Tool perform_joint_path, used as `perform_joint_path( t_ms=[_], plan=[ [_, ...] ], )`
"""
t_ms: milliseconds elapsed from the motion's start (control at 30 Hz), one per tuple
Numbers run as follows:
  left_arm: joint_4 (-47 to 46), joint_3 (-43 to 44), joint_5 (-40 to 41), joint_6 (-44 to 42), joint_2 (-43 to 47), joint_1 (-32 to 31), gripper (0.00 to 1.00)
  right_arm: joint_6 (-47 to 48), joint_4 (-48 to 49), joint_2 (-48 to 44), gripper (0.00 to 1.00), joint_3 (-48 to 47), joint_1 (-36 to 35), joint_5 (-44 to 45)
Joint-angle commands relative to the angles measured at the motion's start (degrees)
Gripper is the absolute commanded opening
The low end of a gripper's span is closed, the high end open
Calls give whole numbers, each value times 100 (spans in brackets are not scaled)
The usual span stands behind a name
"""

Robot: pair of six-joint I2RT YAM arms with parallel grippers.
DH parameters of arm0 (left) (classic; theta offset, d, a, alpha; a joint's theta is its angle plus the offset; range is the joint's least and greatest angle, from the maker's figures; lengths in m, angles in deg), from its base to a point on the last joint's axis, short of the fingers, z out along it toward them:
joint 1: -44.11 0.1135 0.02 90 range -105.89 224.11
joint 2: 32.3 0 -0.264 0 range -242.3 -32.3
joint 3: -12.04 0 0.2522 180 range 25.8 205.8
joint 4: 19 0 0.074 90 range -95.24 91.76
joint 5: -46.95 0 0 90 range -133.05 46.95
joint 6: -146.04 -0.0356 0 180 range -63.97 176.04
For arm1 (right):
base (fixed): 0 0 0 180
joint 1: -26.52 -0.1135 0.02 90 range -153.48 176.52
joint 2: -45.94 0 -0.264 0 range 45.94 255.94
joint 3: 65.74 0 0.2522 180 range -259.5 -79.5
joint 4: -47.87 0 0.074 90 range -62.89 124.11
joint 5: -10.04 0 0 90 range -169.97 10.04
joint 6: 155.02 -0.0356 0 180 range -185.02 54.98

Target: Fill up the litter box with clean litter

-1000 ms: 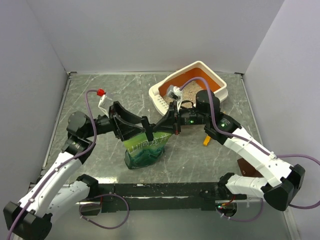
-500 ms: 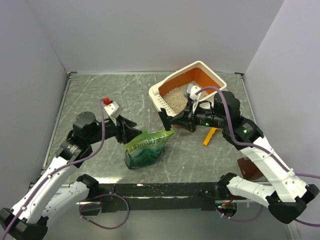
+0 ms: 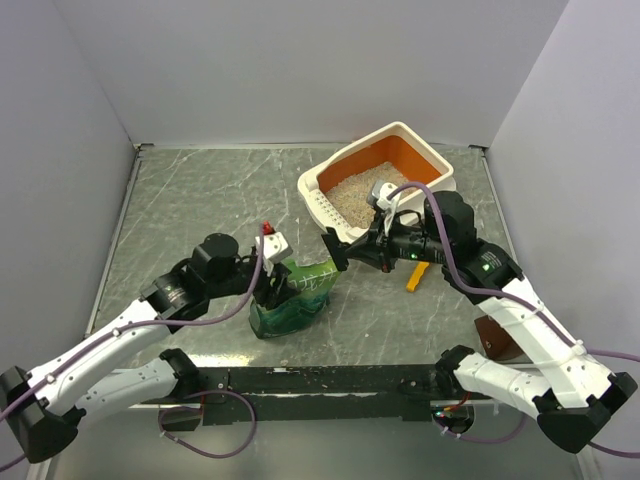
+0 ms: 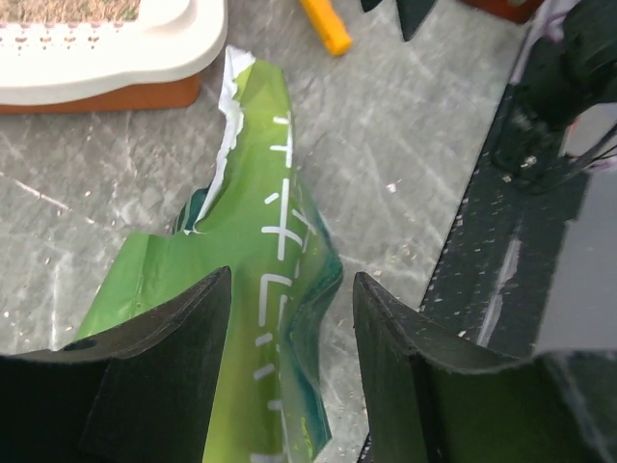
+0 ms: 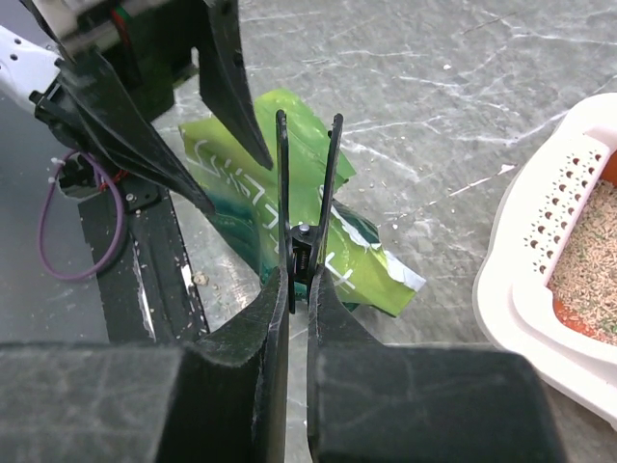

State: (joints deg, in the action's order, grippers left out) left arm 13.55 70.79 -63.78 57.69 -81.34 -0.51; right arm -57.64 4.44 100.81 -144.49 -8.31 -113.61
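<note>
Left tool (image 4: 289, 285) hangs open astride the crumpled green bag (image 4: 246, 231), likely lining up a hold on its body, while the right tool (image 5: 309, 118) sits shut on a black clip just above it, the litter box (image 5: 506, 289) off to its right holding clean litter (image 5: 588, 256).

The left gripper (image 4: 289, 289) hangs over the green crinkled bag (image 4: 275, 212), its black fingers apart on either side of it. Beyond, on the grey table (image 4: 405, 145), sit the litter box (image 4: 145, 58) (clean litter (image 4: 67, 10) inside) and a yellow-orange scoop (image 4: 323, 24).
</note>
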Motion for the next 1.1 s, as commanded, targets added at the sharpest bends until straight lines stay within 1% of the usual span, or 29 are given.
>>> perform_joint_path(
  t_ms=[0, 133, 300, 367, 500, 533, 567, 667, 767, 867, 967, 1067],
  plan=[
    [64, -17, 701, -332, -202, -301, 58, 71, 146, -38, 0, 74, 64, -72],
    [90, -96, 1176, -341, -317, -494, 56, 80, 190, 41, 0, 92, 55, -133],
    [117, -192, 1580, -350, -396, -688, 51, 123, 181, 164, 0, 13, 73, -238],
    [116, -245, 1730, -384, -422, -732, 41, 185, 146, 217, 0, -13, 81, -239],
    [231, -254, 1941, -437, -572, -802, 9, 317, 145, 427, 0, 4, 99, -422],
    [222, -263, 1976, -437, -572, -811, 3, 361, 189, 489, 0, 21, 108, -536],
    [231, -280, 1994, -464, -563, -820, 1, 491, 225, 550, 0, 48, 108, -642],
    [196, -342, 1968, -481, -414, -838, 1, 852, 566, 577, 0, 267, 117, -985],
    [160, -377, 1950, -464, -273, -829, 1, 1405, 813, 568, 0, 434, 117, -1450],
    [169, -368, 1941, -455, -238, -829, 1, 1941, 630, 787, 0, 338, 117, -1741],
    [169, -368, 1906, -411, -194, -829, 1, 2302, 384, 1060, 0, 145, 126, -1820],
    [152, -377, 1871, -394, -141, -829, 1, 2619, 418, 1148, 0, 101, 125, -2013]
  ],
)
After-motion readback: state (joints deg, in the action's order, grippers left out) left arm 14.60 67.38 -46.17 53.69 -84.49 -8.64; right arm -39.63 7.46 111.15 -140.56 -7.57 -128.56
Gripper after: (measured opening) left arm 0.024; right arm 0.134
